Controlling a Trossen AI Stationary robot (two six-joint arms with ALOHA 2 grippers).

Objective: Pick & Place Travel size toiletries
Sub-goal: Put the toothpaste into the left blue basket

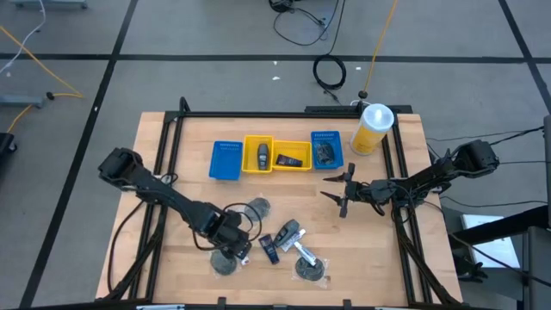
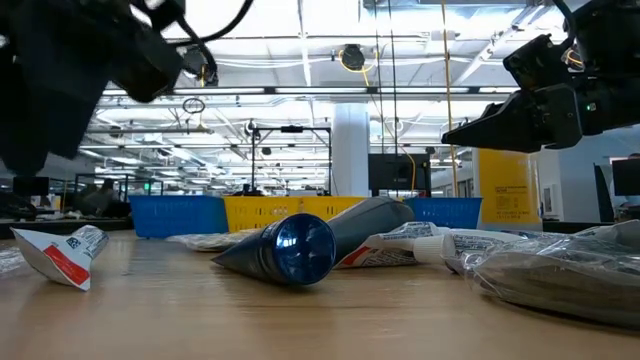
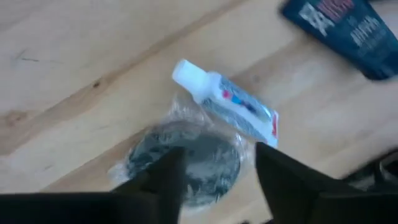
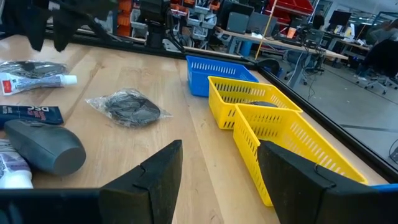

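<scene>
High view shows the left gripper (image 1: 231, 251) low over the near edge of the wooden table (image 1: 164, 155), poised above a grey disc in clear wrap (image 1: 227, 264) and a small white tube (image 1: 244, 256). From the left wrist view its two dark fingers (image 3: 163, 180) are spread apart with nothing between them, straddling the wrapped disc (image 3: 186, 155), while the white tube (image 3: 227, 102) lies touching the disc's far edge and a dark blue tube (image 3: 348, 31) lies farther off. The right gripper (image 1: 340, 191) hovers above bare table just in front of the trays, its fingers (image 4: 155, 171) also spread and empty. More toiletries lie scattered near the front edge: a second wrapped disc (image 1: 256, 207) behind the left gripper, a dark bottle (image 1: 288, 232) and a dark flat packet (image 1: 269, 248) near the middle, a white-silver tube (image 1: 302, 251) beside them, and a third wrapped disc (image 1: 311, 269) close to the edge. Along the back stands a row of trays: a blue tray (image 1: 225, 160), two yellow trays (image 1: 258, 155) (image 1: 293, 157) each holding a small dark item, and another blue tray (image 1: 326, 150) with something dark inside. A tall yellow bottle (image 1: 372, 129) with a white cap stands to the right of the trays. Low view shows the dark blue tube lying on its side, its round end toward the camera.
</scene>
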